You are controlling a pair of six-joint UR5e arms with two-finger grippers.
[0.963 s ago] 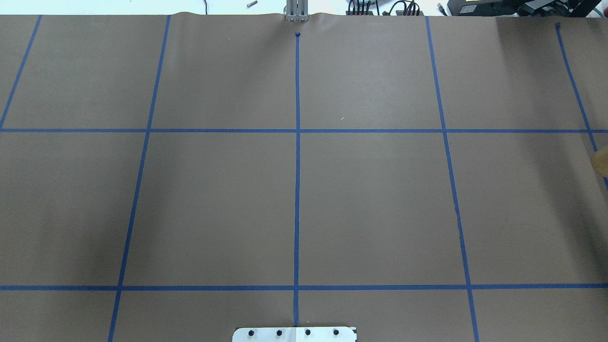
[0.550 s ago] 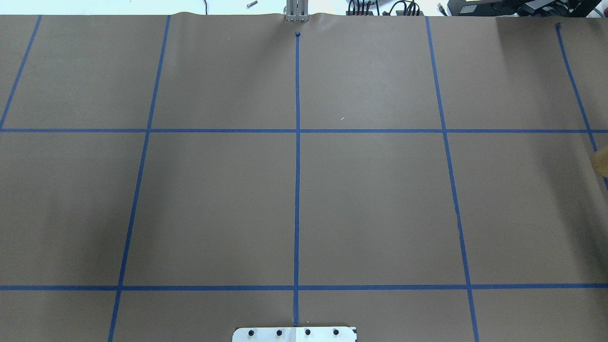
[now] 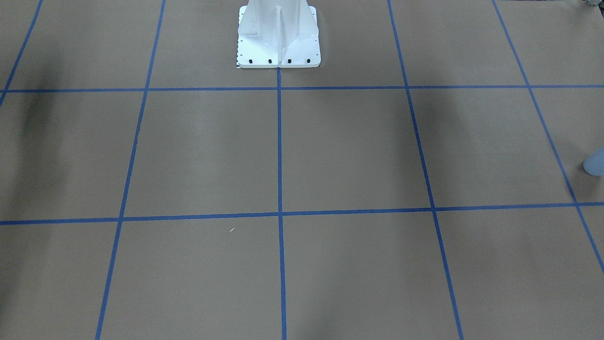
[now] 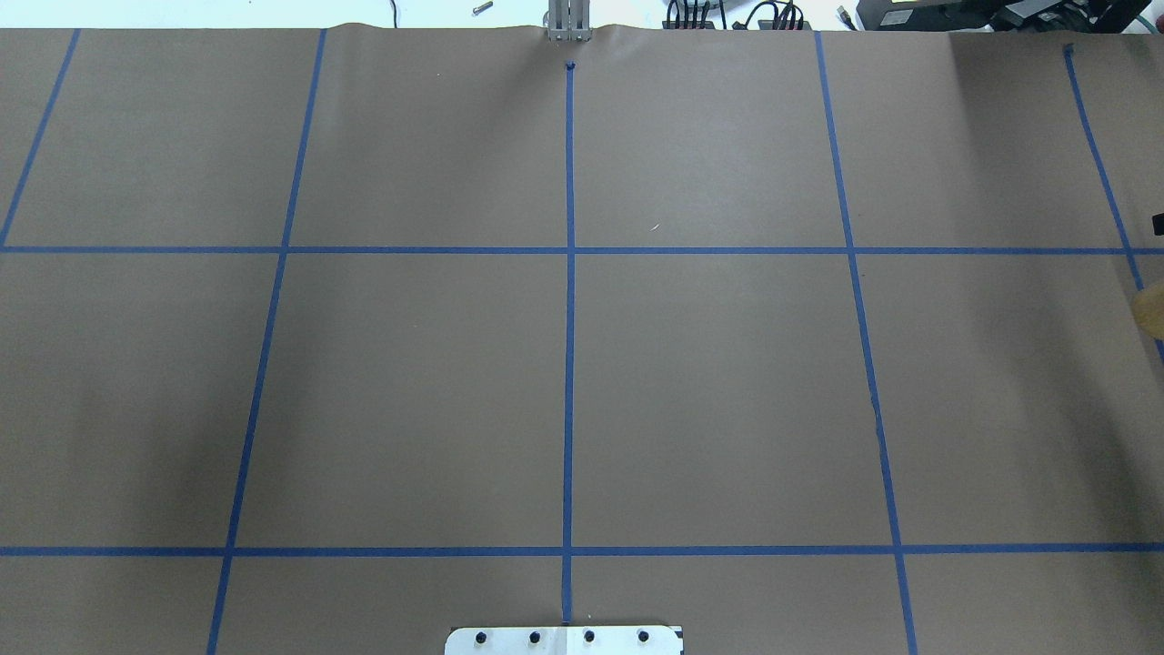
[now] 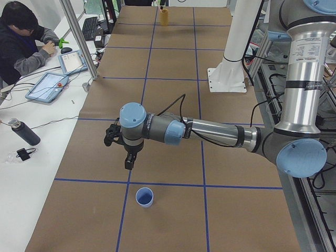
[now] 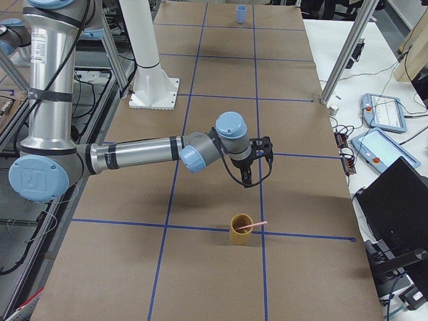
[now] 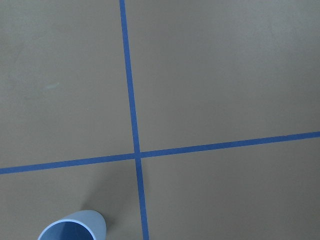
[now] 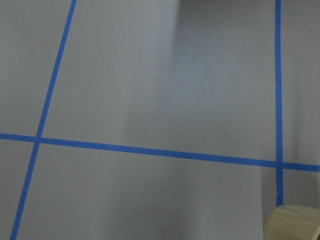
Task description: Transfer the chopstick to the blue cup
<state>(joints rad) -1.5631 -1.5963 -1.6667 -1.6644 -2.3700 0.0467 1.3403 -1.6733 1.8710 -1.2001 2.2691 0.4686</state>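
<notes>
The chopstick (image 6: 255,226) leans in the tan cup (image 6: 241,239), just rightward of your right pincer (image 6: 246,179); whether that pincer is spread, I cannot tell.

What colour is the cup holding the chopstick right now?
Yellowish tan; the cup shows best in exterior right view.

Found thin pale pink chopstick (image 6: 257,225) leaning tilted in tan cup (image 6: 241,231), upper end past rim. Found blue cup (image 5: 144,197) upright at opp. table end, near tape crossing (image 5: 128,183).
</notes>
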